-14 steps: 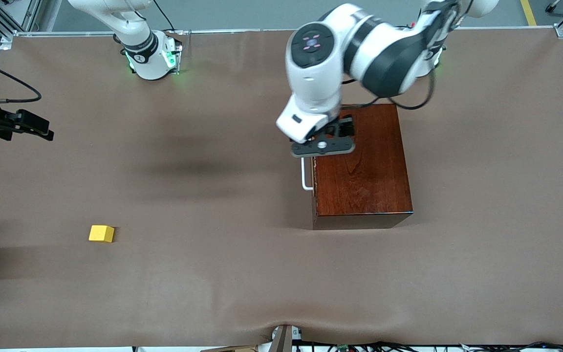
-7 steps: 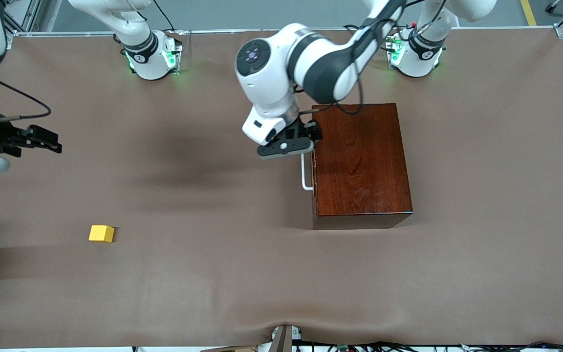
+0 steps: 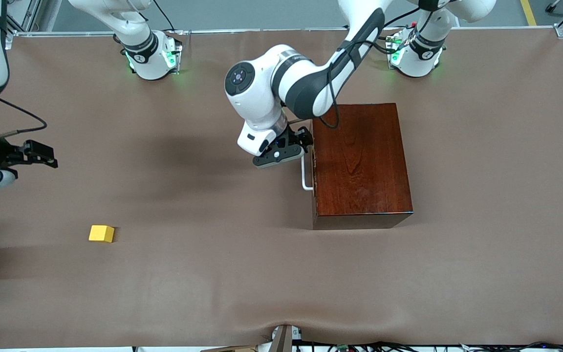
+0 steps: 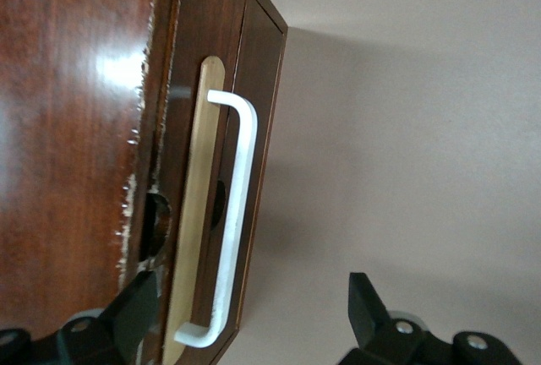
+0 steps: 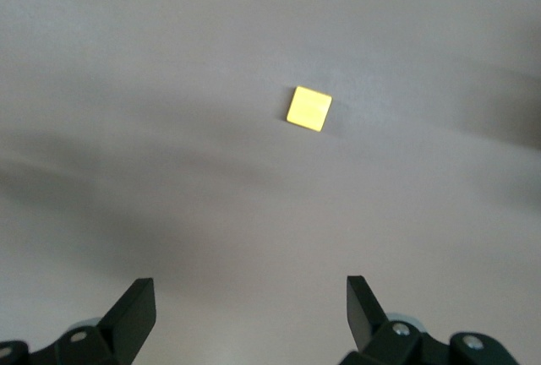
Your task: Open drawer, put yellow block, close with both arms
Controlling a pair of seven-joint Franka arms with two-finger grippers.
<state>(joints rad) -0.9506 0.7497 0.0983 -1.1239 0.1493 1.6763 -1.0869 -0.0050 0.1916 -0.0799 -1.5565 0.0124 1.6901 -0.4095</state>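
Drawer's white U-shaped bar handle point(image 4: 230, 221) on the glossy reddish-brown wooden box point(image 3: 359, 164), frame centre, sits between the left gripper point(image 3: 289, 146)'s spread fingers, so a skewed closure risks slipping; right gripper point(image 3: 34, 151), frame's edge, also open above the small yellow block point(image 5: 308, 108).

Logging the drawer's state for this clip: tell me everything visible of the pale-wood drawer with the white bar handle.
The pale-wood drawer sits shut, flush in the face of the glossy reddish-brown wooden box. Only its light front strip shows, carrying a white U-shaped bar handle. The left tool, fingers open, straddles the handle's end without touching it.
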